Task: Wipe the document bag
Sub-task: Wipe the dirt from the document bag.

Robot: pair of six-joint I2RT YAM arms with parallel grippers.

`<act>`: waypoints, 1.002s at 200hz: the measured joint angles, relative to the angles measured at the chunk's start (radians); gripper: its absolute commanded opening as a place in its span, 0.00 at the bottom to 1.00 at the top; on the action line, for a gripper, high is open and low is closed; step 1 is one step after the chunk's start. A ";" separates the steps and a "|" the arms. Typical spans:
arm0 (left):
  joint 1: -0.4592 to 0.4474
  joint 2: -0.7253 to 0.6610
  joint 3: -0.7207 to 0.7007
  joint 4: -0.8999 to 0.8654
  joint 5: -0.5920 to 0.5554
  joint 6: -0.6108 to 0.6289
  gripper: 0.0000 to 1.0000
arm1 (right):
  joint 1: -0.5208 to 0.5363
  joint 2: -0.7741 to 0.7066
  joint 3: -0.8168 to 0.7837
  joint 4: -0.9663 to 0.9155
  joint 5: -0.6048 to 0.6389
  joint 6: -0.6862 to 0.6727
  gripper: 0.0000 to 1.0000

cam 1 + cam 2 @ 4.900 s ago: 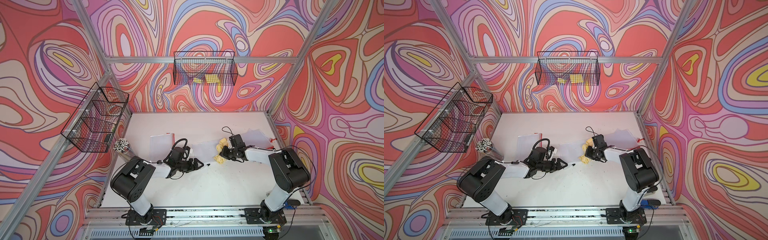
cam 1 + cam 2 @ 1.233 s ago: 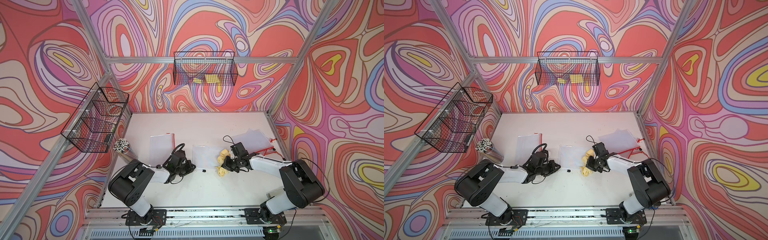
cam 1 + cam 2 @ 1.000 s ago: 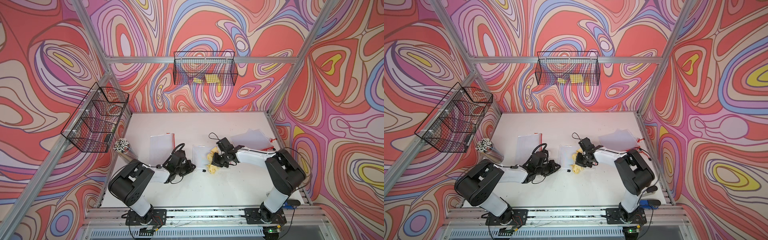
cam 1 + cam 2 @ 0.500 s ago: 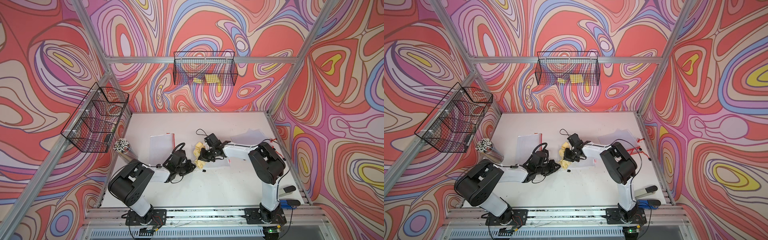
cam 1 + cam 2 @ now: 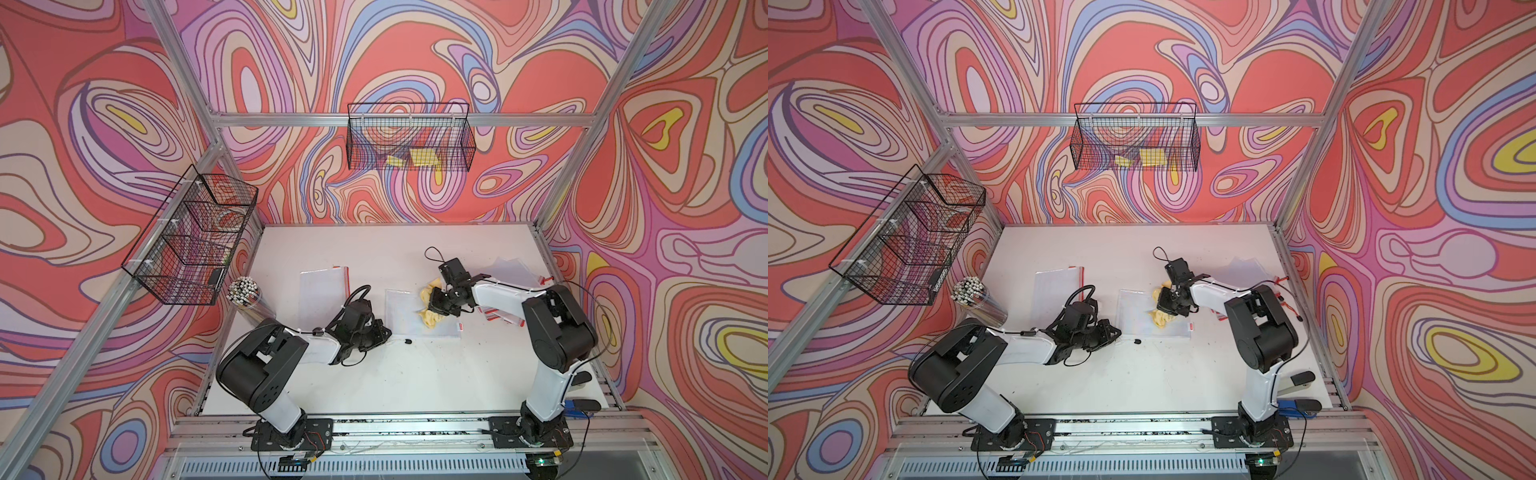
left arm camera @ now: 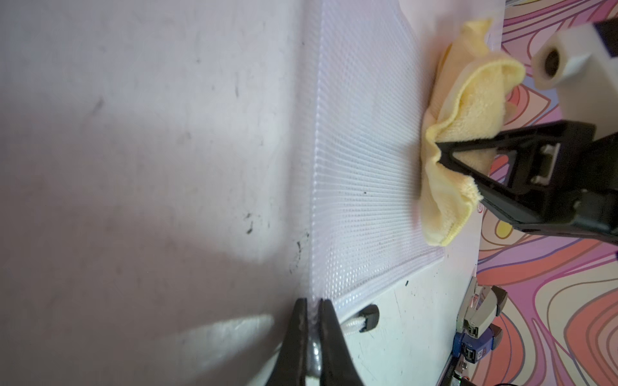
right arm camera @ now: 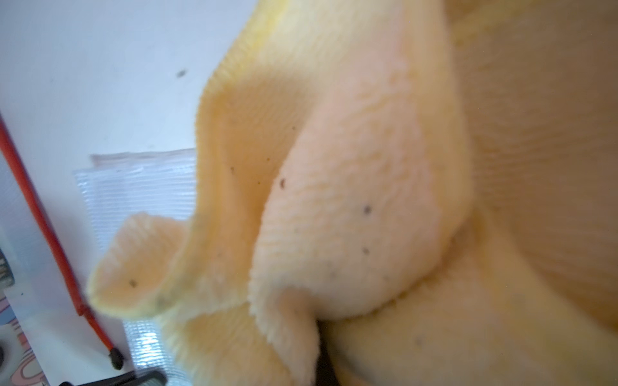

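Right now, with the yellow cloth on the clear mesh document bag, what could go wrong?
The left gripper pinches only a corner of the clear mesh document bag; wipe drag could pull it free or buckle it.
The right gripper holds the yellow cloth bunched, so little of it touches; patches may be missed.
Its dark specks could smear onto the bag.

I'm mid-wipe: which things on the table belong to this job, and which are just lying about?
In the job:
- middle bag
- cloth
- left gripper, shut on the bag's corner
- right gripper, shut on the cloth

Lying about:
- left bag
- right bags
- pen cup
- back basket
- side basket
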 measured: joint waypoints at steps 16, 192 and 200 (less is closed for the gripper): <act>0.000 0.000 0.007 -0.010 0.003 0.000 0.00 | 0.095 0.087 0.104 0.033 -0.011 0.022 0.00; 0.000 -0.011 0.021 -0.060 -0.021 0.004 0.00 | -0.171 -0.016 -0.027 0.044 0.018 -0.047 0.00; 0.000 -0.011 0.021 -0.060 -0.021 0.004 0.00 | -0.127 0.005 0.007 0.035 0.021 -0.045 0.00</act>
